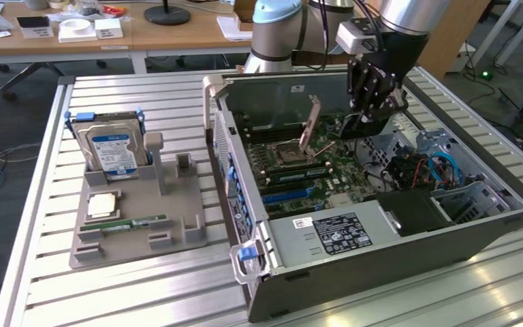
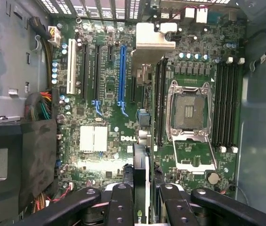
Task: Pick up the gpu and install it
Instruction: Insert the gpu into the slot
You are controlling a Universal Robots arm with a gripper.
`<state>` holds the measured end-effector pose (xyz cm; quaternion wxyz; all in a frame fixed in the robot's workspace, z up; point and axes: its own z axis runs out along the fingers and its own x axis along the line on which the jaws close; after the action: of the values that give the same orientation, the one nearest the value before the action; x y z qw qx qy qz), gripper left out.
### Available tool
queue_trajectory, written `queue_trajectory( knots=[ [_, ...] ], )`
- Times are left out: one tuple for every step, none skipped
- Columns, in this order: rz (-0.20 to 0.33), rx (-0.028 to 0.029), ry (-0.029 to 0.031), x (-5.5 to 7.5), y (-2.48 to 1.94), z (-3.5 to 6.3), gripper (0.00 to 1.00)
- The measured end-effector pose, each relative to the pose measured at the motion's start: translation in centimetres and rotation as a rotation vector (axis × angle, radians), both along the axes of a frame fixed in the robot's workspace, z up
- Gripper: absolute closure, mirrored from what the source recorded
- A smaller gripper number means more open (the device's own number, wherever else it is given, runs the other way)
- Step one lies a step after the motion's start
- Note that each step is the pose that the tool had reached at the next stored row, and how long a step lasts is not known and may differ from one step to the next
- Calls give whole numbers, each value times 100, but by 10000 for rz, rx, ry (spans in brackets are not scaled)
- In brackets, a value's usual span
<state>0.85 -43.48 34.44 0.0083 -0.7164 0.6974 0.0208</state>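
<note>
Claw [image 2: 144, 200] pinching gpu [image 2: 141, 165] edge-on above motherboard [image 2: 95, 94]; I see blue slot [image 2: 122, 75] and open CPU socket [image 2: 189, 110] flanking it.

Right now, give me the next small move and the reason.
Probably shift the gpu sideways toward the long blue slot: gripped edge-on by the gripper, it appears offset from that slot, nearer the black memory slots.

There is one computer case [image 1: 407, 245], one hard drive [image 1: 112, 150], one processor chip [image 1: 103, 203], one holder [image 1: 182, 235] and one graphics card [image 2: 142, 162].
</note>
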Motion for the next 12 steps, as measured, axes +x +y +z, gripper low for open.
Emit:
queue_trajectory(
  knots=[
    [2,0,0,-2,0,-17,74],
    [3,-1,0,-4,0,-32,74],
    [2,0,-1,-6,0,-48,74],
    [4,0,-1,-8,0,-64,74],
    [5,0,0,-9,0,-77,74],
    [5,0,-1,-11,0,-89,74],
    [4,0,-1,-13,0,-101,74],
    [5,1,-1,-14,0,-114,74],
    [5,0,-1,-16,0,-127,74],
    [6,0,-1,-18,0,-140,74],
    [6,0,0,-21,0,-154,74],
    [7,0,-1,-23,0,-167,74]
  ],
)
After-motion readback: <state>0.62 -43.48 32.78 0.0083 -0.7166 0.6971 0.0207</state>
